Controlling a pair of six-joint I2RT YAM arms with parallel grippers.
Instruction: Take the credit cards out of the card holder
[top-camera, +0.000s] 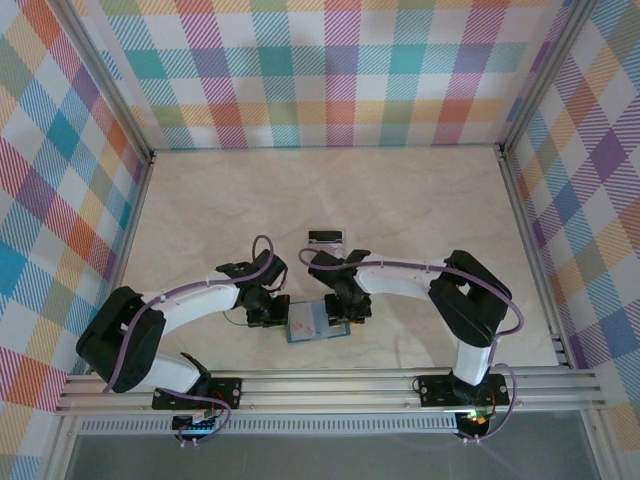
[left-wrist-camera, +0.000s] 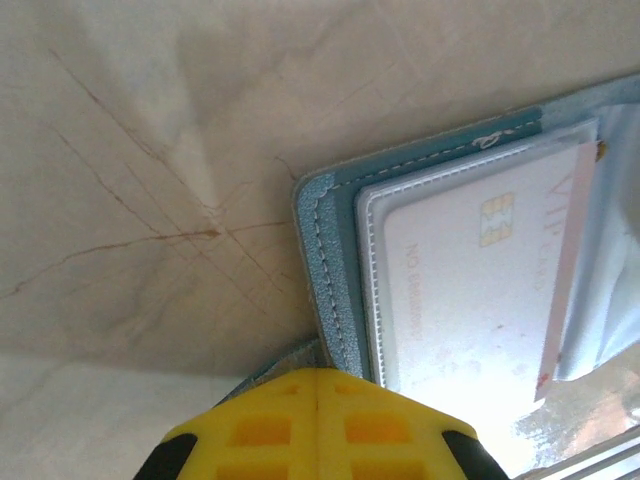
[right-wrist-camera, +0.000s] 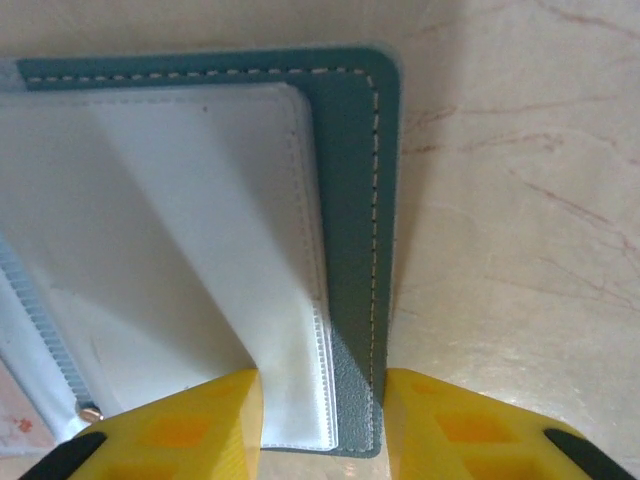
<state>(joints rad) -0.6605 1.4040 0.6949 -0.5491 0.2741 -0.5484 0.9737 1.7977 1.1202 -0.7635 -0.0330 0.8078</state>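
Observation:
The teal card holder (top-camera: 315, 324) lies open on the table between my two grippers. In the left wrist view its stitched edge (left-wrist-camera: 325, 260) frames a clear sleeve with a pale credit card (left-wrist-camera: 470, 290) inside. My left gripper (left-wrist-camera: 318, 385) is shut, its tips down at the holder's near left corner. My right gripper (right-wrist-camera: 323, 420) stands astride the holder's right edge (right-wrist-camera: 352, 200). One finger is against a lifted clear sleeve (right-wrist-camera: 200, 220) and the other is by the teal border, with the jaws still apart. Another credit card (top-camera: 325, 238), pale with a dark band, lies farther back.
The marble-look table (top-camera: 420, 200) is walled by plaid panels at the back and sides. A metal rail (top-camera: 330, 385) runs along the near edge, just in front of the holder. Both arms bend inward over the near middle.

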